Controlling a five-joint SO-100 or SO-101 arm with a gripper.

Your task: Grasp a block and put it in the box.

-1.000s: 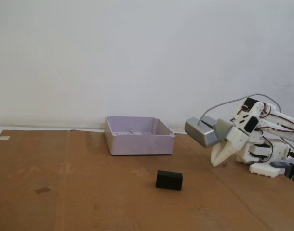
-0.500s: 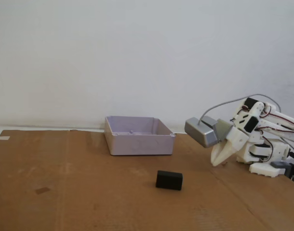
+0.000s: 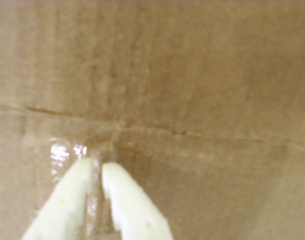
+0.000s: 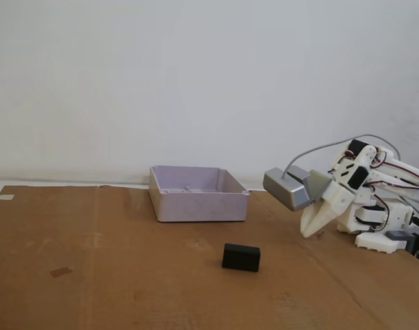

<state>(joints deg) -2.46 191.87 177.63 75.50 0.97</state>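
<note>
A small black block (image 4: 241, 257) lies on the brown cardboard, in front of and slightly right of the box (image 4: 198, 193), a shallow pale lilac tray at the back centre. My white gripper (image 4: 307, 232) hangs at the right, tips pointing down just above the cardboard, well to the right of the block. In the wrist view the gripper (image 3: 96, 168) is shut, its two pale fingers nearly touching with nothing between them. Only cardboard fills that view; the block and the box are out of it.
The arm's white base (image 4: 381, 223) stands at the right edge with a grey camera module (image 4: 288, 188) on the wrist. A crease (image 3: 192, 133) crosses the cardboard. A white wall rises behind the table.
</note>
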